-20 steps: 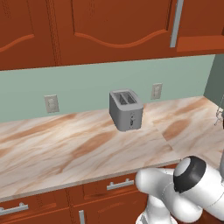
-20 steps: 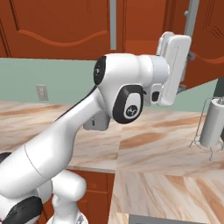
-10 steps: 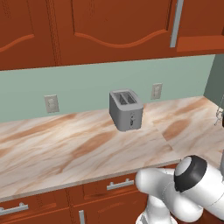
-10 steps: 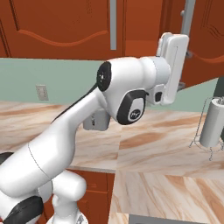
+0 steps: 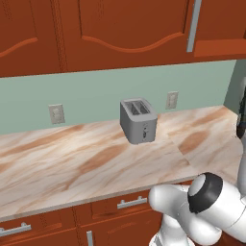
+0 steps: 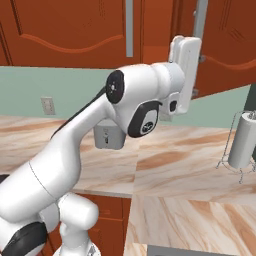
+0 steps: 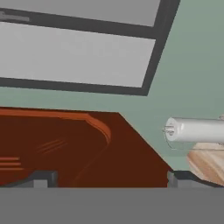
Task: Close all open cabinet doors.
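Reddish-brown wall cabinet doors [image 5: 125, 33] with arched panels run along the top, one with a long silver handle [image 5: 192, 24]. In the right base view one door [image 6: 70, 30] lies shut on the left, and another door [image 6: 227, 47] stands swung out at the right with its handle [image 6: 200, 17] above my hand. My white hand [image 6: 185, 75] is raised just in front of that door's edge. The hand view is rolled and shows the arched door face [image 7: 65, 144] close ahead. My gripper [image 7: 112, 179] is open and holds nothing, with one fingertip [image 7: 41, 178] at each side.
A grey toaster [image 5: 139, 120] stands on the marble counter [image 5: 72, 163] by the wall. A paper towel roll [image 6: 245, 140] on a wire stand is at the right. Base drawers with short handles [image 5: 132, 202] run below the counter. A grey-paned window [image 7: 78, 52] appears beyond the door.
My hand has shifted slightly to the left at the swung-out door's edge. The jaws have stayed wide apart, and the door has moved left with my hand.
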